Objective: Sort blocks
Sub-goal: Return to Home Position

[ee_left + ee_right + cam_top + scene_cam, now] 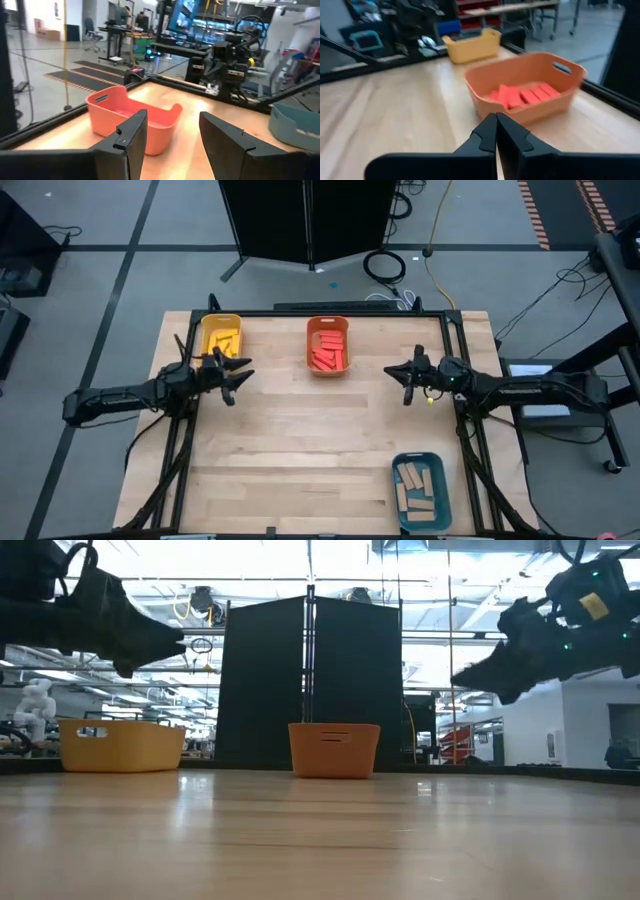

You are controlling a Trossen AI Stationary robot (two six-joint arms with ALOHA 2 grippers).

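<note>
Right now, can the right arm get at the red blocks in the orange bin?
Probably yes. The right gripper faces the orange bin across bare table, nothing between, and the red blocks lie uncovered in its open top. Its fingers are shut, so they must open first.

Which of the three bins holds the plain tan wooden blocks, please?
The teal bin, standing apart from the other two, holds the tan blocks; the yellow bin holds yellow blocks and the orange bin red blocks.

Red blocks [328,356] lie flat in the orange bin [310,340]. Yellow blocks [223,340] fill the yellow bin [205,330] to its left. Tan blocks [418,488] fill the teal bin [396,480], well off to its front right.
</note>
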